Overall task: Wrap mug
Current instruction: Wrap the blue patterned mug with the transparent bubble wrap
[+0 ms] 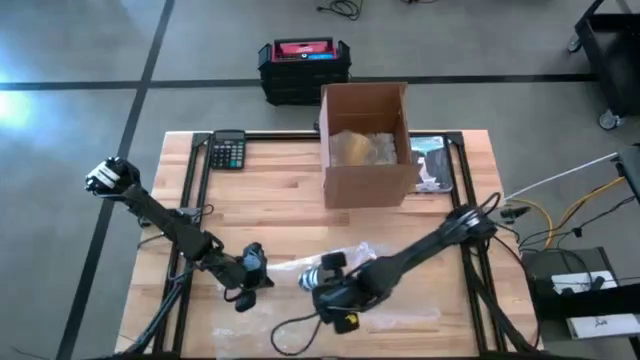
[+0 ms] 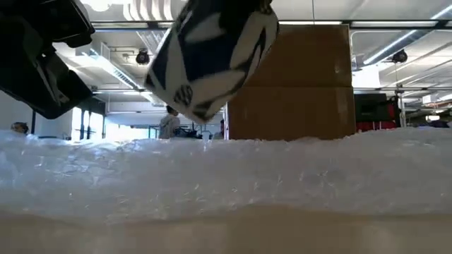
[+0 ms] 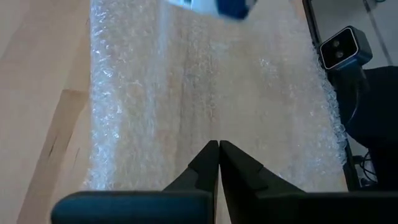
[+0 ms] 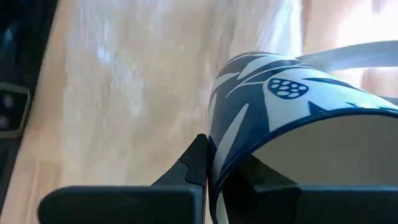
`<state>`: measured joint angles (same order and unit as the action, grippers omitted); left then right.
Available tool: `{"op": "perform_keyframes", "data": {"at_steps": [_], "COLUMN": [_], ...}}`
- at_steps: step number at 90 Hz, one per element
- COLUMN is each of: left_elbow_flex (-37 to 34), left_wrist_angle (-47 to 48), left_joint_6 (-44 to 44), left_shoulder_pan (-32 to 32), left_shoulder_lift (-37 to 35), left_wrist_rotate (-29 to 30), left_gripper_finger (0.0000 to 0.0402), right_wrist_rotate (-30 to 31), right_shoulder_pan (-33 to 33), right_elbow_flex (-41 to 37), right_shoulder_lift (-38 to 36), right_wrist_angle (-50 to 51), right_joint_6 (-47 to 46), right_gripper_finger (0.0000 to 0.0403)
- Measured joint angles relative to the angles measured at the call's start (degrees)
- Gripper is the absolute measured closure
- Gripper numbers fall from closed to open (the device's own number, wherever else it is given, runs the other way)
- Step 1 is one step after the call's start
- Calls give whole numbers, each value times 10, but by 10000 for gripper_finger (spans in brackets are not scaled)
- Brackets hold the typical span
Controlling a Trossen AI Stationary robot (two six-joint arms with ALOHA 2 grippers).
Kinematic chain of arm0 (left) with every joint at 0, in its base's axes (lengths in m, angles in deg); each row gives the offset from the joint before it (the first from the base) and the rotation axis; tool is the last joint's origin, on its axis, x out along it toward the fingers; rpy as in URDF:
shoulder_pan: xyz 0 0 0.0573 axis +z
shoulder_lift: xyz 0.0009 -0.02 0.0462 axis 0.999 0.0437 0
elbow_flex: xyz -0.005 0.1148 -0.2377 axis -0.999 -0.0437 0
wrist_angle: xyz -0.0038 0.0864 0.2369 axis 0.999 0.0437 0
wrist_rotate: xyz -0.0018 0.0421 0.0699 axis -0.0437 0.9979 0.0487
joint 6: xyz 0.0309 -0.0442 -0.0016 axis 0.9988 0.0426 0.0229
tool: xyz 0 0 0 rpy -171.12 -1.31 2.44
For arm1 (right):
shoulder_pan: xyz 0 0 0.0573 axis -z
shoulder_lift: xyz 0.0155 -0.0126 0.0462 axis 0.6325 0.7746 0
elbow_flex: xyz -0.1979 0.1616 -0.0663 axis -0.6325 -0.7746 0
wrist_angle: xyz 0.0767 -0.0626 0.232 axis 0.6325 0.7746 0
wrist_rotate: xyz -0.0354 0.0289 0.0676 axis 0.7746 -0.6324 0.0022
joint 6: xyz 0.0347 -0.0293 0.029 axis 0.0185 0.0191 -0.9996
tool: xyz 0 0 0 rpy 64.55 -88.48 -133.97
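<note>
A butcher-block wooden table (image 1: 270, 195) fills the middle of the high view, set on a grey concrete floor (image 1: 80, 130) crossed by dark lines. At the table's lower centre lies a sheet of clear bubble wrap (image 1: 385, 318) — in the low view it spreads across the whole lower half of the frame as a pale, pebbled band.

The right gripper (image 1: 322, 280) sits at lower centre of the high view, its jaws clamped on the rim of a blue-and-white patterned mug (image 2: 212, 53). In the low view the mug hangs tilted at top centre, lifted clear of the wrap. The right wrist view shows one finger (image 4: 198, 163) pressed against the mug's outer wall, the other inside the rim.

The left gripper (image 1: 243, 297) is just left of it, over the wrap's left edge; the left wrist view shows its jaws pressed together with nothing between them.

At upper centre of the table stands an open cardboard box (image 1: 367, 145) with bubble-wrapped items inside. A black calculator (image 1: 228, 151) lies at the table's upper left. Beyond the far edge, on the floor, sits a black crate (image 1: 304, 68) with a red top. The low view shows ceiling lights, ductwork and a distant person (image 2: 169, 124) in the room behind.
</note>
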<state>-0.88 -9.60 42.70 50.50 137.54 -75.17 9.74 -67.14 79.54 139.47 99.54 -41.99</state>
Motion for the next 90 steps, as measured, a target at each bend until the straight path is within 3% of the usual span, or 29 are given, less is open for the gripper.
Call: {"op": "perform_keyframes", "data": {"at_steps": [10,46,64,90], "left_elbow_flex": [0,0,0,0], "left_wrist_angle": [0,0,-1,-2], "left_joint_6": [1,1,0,0], "left_shoulder_pan": [0,0,0,-1], "left_shoulder_lift": [0,0,0,0], "left_wrist_rotate": [-1,-2,-2,-8], "left_gripper_finger": [402,402,402,402], "right_wrist_rotate": [-37,-58,-51,-83], "right_shoulder_pan": [5,7,7,9], "right_elbow_flex": [42,61,61,61], "right_shoulder_lift": [38,74,75,62], "right_wrist_angle": [55,51,32,62], "right_joint_6": [6,28,16,-2], "right_gripper_finger": [396,385,340,237]}}
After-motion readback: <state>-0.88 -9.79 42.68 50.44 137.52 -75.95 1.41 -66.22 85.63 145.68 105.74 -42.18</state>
